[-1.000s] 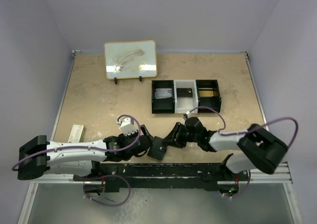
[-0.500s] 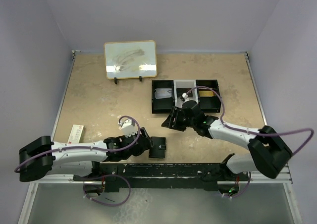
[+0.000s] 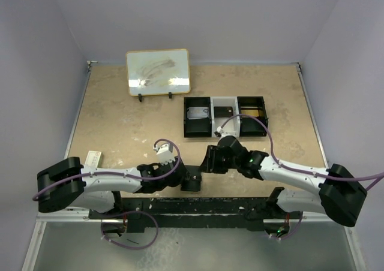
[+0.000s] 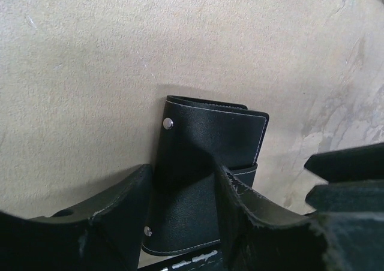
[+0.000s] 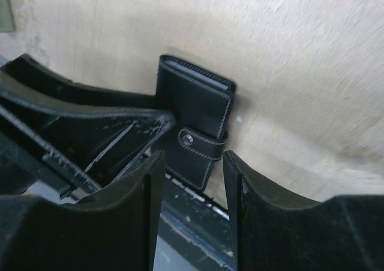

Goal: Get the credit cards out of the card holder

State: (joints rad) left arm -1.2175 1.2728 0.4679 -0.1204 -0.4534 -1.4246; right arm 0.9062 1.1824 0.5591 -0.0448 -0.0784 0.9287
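**Card holder** [image 4: 207,136]: black, folded, tab across its edge. Lies flat at the near edge of the bench [image 3: 120,121], mid-width.

**Left hand** [image 4: 183,169]: part-open, fingers set about the holder's lower half. Whether it grips cannot be told.

**Right hand** [image 5: 192,157]: part-open, holding nothing, just beside the holder.

**Three-compartment tray** [image 3: 211,120], right of bench centre:
- left bay: one pale card [image 3: 197,112]
- middle bay: one dark card [image 3: 224,111]
- right bay: one gold card [image 3: 253,111]
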